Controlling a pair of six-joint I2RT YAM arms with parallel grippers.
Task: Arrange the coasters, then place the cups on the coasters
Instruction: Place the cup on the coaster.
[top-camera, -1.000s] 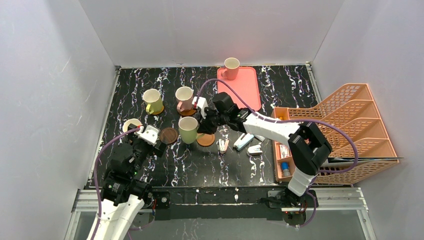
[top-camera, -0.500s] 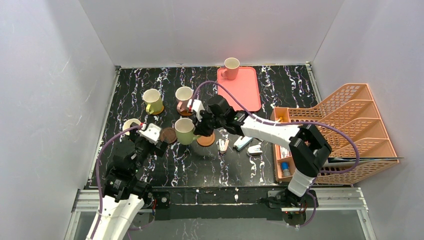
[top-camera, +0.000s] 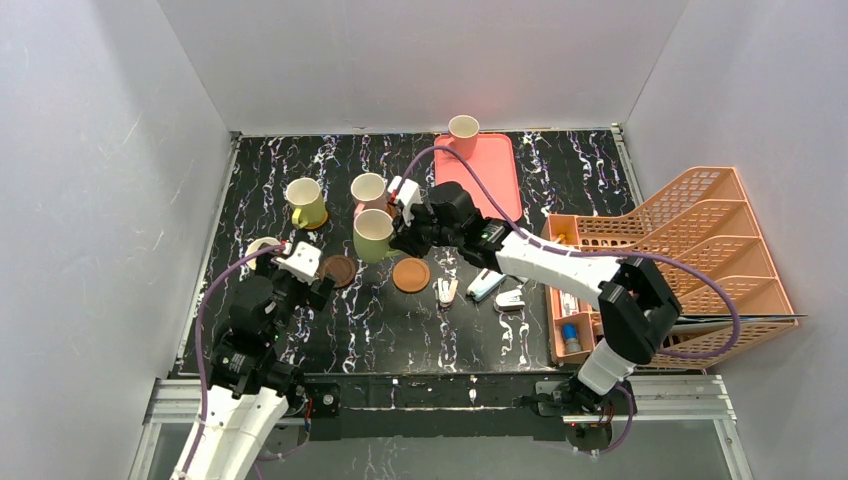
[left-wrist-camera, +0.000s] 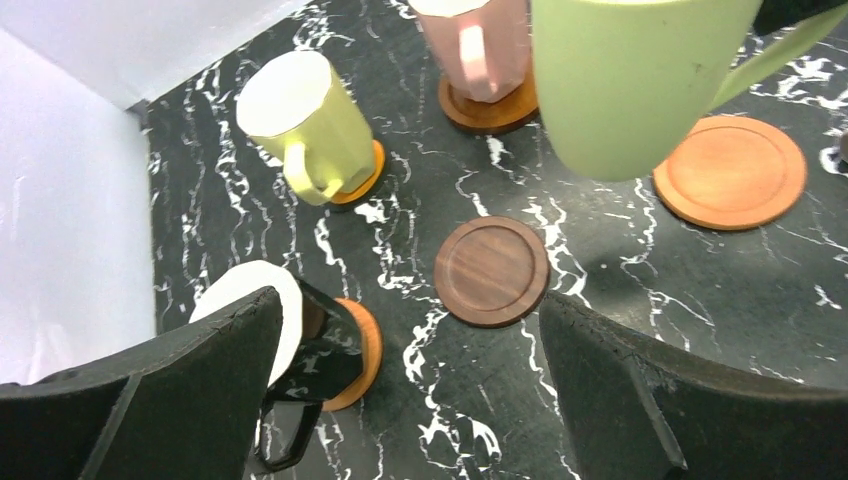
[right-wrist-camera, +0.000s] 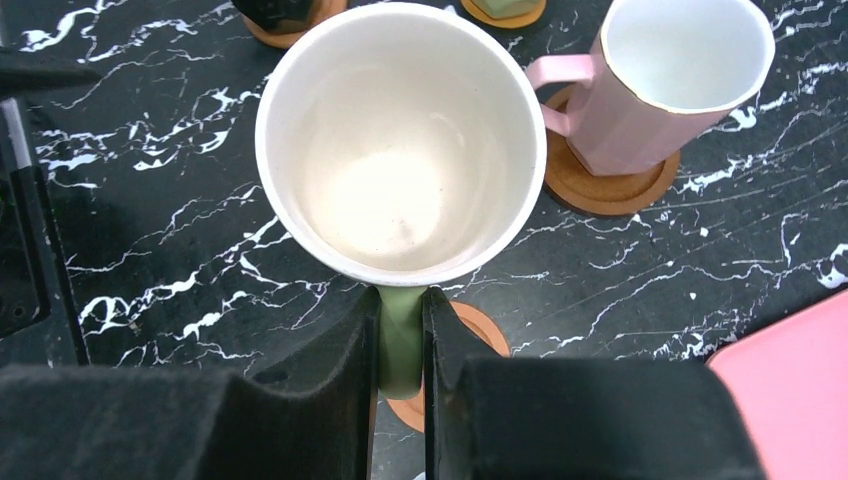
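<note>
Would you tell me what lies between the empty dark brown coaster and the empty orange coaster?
Nothing: the left wrist view shows only bare black marbled tabletop between the dark brown coaster and the orange coaster. The green mug is held above the table.

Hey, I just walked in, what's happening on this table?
The right gripper holds the green cup by its handle, lifted off the table near a bare dark brown coaster and a bare orange coaster. The left gripper hangs open near the dark cup. The yellow cup, one pink cup and the dark cup stand on coasters; a second pink cup sits on the pink tray.
</note>
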